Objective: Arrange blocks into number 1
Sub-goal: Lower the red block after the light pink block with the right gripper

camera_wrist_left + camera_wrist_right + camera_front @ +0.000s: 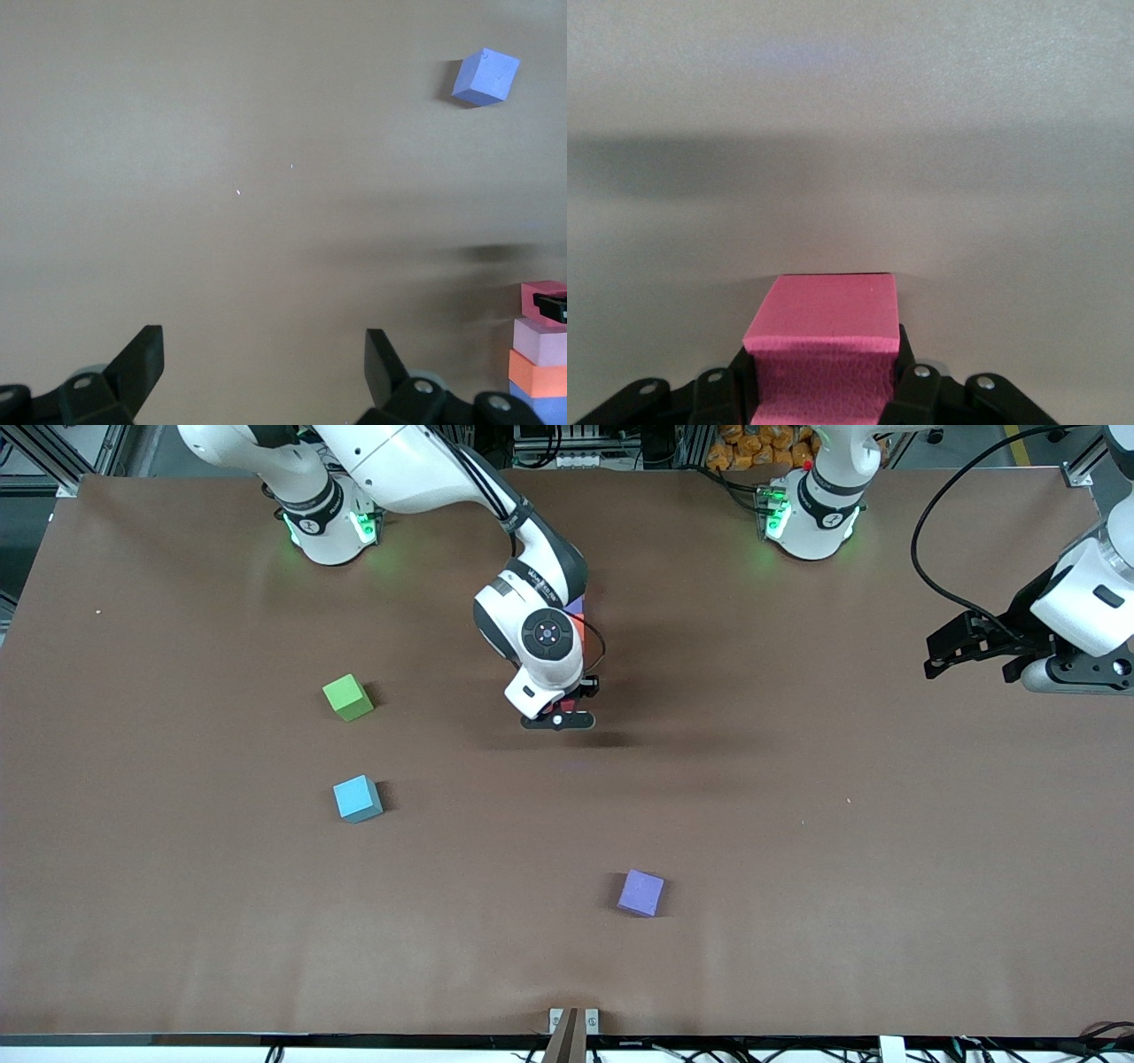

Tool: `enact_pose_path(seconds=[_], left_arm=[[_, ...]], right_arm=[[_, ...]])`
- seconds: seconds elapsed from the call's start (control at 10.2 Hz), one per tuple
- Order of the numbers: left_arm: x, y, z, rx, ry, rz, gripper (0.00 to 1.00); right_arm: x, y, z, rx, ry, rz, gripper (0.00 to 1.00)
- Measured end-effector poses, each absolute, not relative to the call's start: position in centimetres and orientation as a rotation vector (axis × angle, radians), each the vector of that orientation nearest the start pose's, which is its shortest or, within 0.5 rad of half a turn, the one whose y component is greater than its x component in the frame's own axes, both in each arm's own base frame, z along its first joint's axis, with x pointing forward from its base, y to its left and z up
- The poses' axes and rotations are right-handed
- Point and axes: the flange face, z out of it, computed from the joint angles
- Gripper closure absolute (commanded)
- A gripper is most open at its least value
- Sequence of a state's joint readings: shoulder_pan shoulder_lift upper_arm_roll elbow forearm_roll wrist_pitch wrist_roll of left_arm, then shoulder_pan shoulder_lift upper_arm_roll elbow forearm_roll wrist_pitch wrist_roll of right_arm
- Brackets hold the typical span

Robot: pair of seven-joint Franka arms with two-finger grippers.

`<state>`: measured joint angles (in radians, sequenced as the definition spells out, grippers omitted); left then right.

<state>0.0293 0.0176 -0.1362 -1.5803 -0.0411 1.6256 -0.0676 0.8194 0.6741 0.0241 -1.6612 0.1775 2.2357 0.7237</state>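
the right claw (824, 390) sits low over the middle of the brown bench (797, 824), its fingers (917, 390) pinching a pink block (822, 332) from both sides; the right wrist view shows that block's flat top and front face between the black pads. in the left wrist view the pink block (542, 297) lies at the end of a short row of touching blocks: next to it a paler pink block (539, 341), then an orange block (536, 372), then a purple-blue block (542, 405) at the picture's edge. in the front view the right arm's wrist covers most of this row, with only slivers of purple and red showing past it. three blocks lie apart from the row. the green block (347, 697) and the light blue block (357, 798) lie toward the right arm's end of the bench, the light blue one nearer the front camera. the loose purple block (640, 892) lies nearer the front camera than the row, well apart from it. the left claw (257, 363) waits in the air over the left arm's end of the bench, fingers spread wide with nothing between them.
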Motion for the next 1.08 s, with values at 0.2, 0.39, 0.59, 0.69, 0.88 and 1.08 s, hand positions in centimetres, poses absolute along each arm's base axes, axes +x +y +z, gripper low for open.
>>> enact_pose_path(seconds=[0.2, 0.39, 0.59, 0.69, 0.88, 1.08], left_arm=[[56.1, -6.4, 61.5, -3.187, 0.060, -0.038, 0.00], [56.1, -6.4, 61.5, -3.187, 0.060, -0.038, 0.00], [56.1, -6.4, 61.5, -3.187, 0.060, -0.038, 0.00], [56.1, -6.4, 61.5, -3.187, 0.060, -0.038, 0.00], [56.2, -6.3, 61.5, -3.187, 0.057, -0.038, 0.00], [56.2, -6.2, 61.5, -3.187, 0.053, -0.038, 0.00]], right_arm=[[44.5, 50.7, 20.7, -3.080, 0.011, 0.247, 1.00], [44.1, 51.0, 20.7, -3.078, 0.005, 0.246, 1.00], [43.7, 51.3, 20.6, -3.081, 0.000, 0.249, 1.00], [43.6, 51.3, 20.6, -3.081, -0.001, 0.249, 1.00], [43.5, 51.3, 20.6, -3.082, -0.003, 0.251, 1.00], [43.4, 51.3, 20.6, -3.084, -0.005, 0.253, 1.00]])
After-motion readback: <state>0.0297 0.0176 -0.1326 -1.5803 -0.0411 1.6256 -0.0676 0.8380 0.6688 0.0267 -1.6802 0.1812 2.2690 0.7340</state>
